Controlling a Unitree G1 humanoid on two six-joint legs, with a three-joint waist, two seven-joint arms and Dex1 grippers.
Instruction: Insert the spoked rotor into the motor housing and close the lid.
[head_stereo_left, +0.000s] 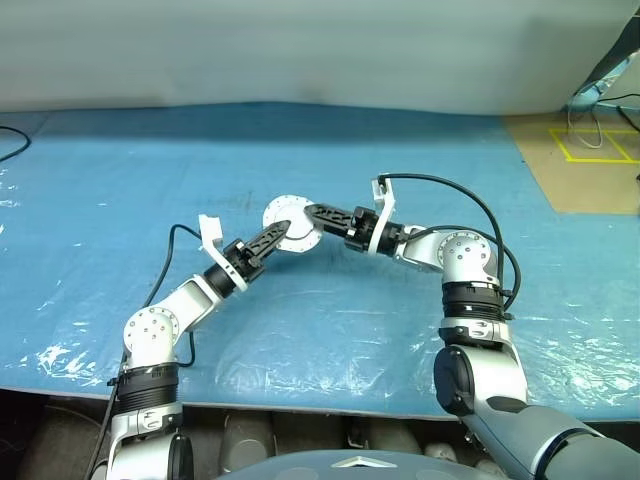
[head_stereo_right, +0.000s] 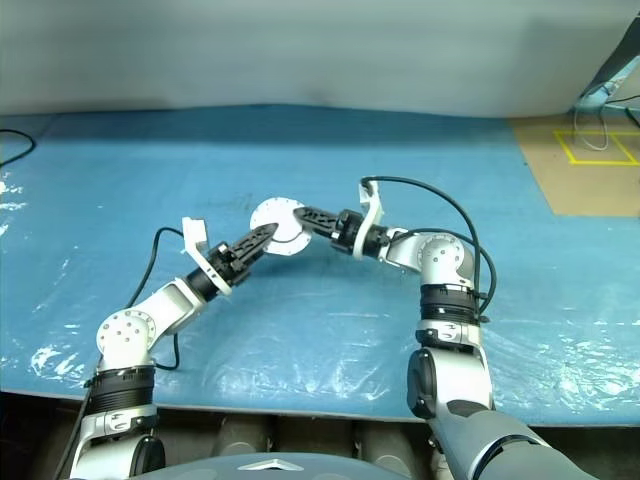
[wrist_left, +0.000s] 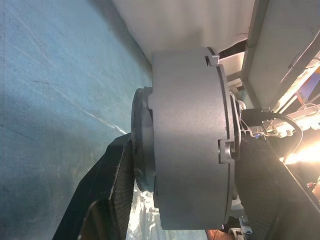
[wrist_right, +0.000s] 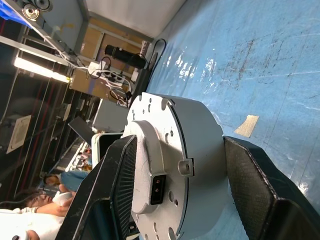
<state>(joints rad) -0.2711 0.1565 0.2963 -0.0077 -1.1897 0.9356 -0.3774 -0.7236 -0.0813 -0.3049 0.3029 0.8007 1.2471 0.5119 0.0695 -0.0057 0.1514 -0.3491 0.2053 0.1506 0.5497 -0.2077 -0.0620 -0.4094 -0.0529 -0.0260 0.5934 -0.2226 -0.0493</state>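
At your 9 o'clock, a black cable (head_stereo_left: 10, 140) curls in over the edge of the blue table (head_stereo_left: 400, 150).

Your left gripper (head_stereo_left: 280, 233) comes up from 8 o'clock to the middle of the table and is clamped on the housing (head_stereo_left: 282, 210). In the left wrist view the housing (wrist_left: 187, 135) is edge-on between the jaws. One finger (wrist_left: 112, 180) presses a dark disc (wrist_left: 142, 150) on one flat face, and the other finger sits against the flanged face opposite.

The housing is dead centre of your view, lifted off the table, with its pale round face tilted toward 11 o'clock. You cannot tell from here what is inside it.

Your right gripper (head_stereo_left: 312, 213) comes in from 3 o'clock, and its jaws straddle the same housing. In the right wrist view one finger (wrist_right: 117, 170) lies on the flat face with the small black socket. The other finger stands just beside the side wall (wrist_right: 200, 130). You cannot tell whether that pair is gripping or merely set wide around it.

A small scrap of tape (wrist_right: 246, 125) lies on the table beyond the housing.

At 2 o'clock, at the table's far corner, there is a brown surface with yellow tape lines (head_stereo_left: 590, 150).
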